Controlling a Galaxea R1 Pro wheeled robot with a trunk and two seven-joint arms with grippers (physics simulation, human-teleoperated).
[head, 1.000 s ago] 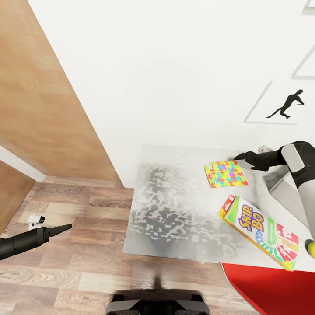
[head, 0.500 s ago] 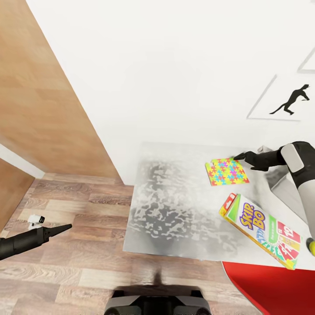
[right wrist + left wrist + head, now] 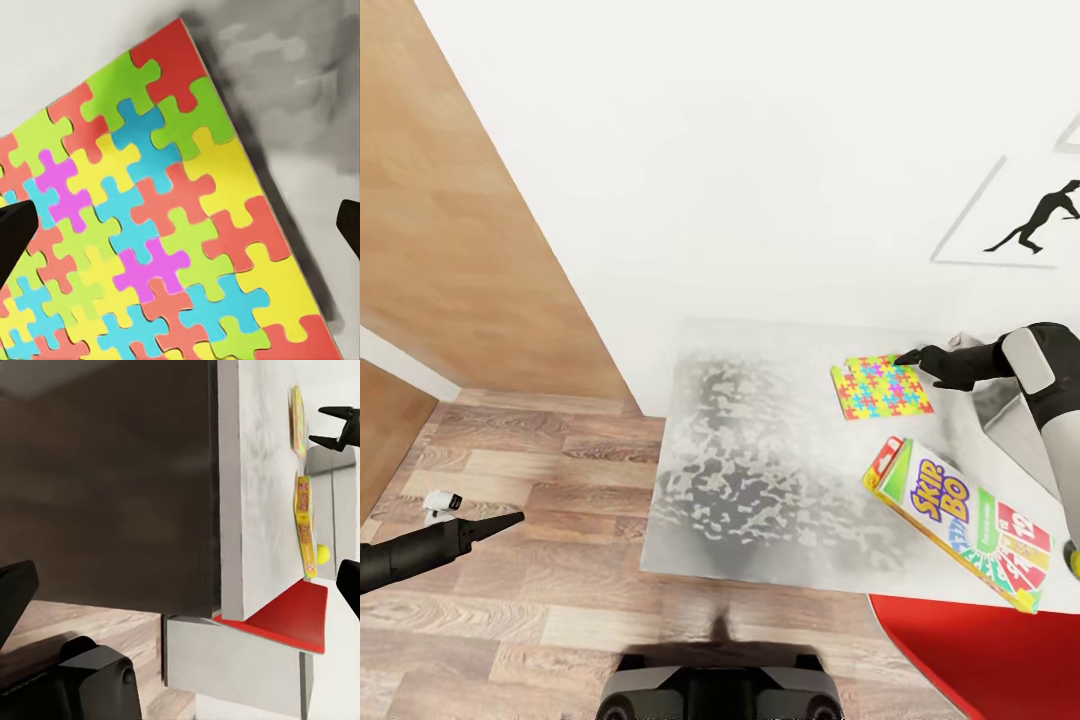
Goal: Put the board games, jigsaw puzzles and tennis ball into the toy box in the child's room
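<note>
A jigsaw puzzle (image 3: 880, 387) (image 3: 165, 225) lies flat at the back right of the pale table (image 3: 760, 460). My right gripper (image 3: 908, 357) (image 3: 180, 229) hovers open at the puzzle's far right corner, fingers apart, nothing held. In front of the puzzle lies a Skip-Bo board game (image 3: 960, 518) (image 3: 304, 525). The tennis ball (image 3: 1074, 560) (image 3: 323, 554) peeks in at the right edge. A grey tray, apparently the toy box (image 3: 1010, 440), is partly hidden behind my right arm. My left gripper (image 3: 505, 521) (image 3: 180, 592) hangs open and empty, low over the floor left of the table.
A red surface (image 3: 970, 650) sits at the table's near right corner. A wood panel (image 3: 450, 230) and white wall bound the left and back. A black silhouette picture (image 3: 1040, 220) hangs on the wall. Wood-plank floor (image 3: 540, 480) lies left of the table.
The whole view has shifted a little, so the table and picture sit slightly higher. My right gripper now stands closer over the puzzle's far corner. The left arm is unchanged.
</note>
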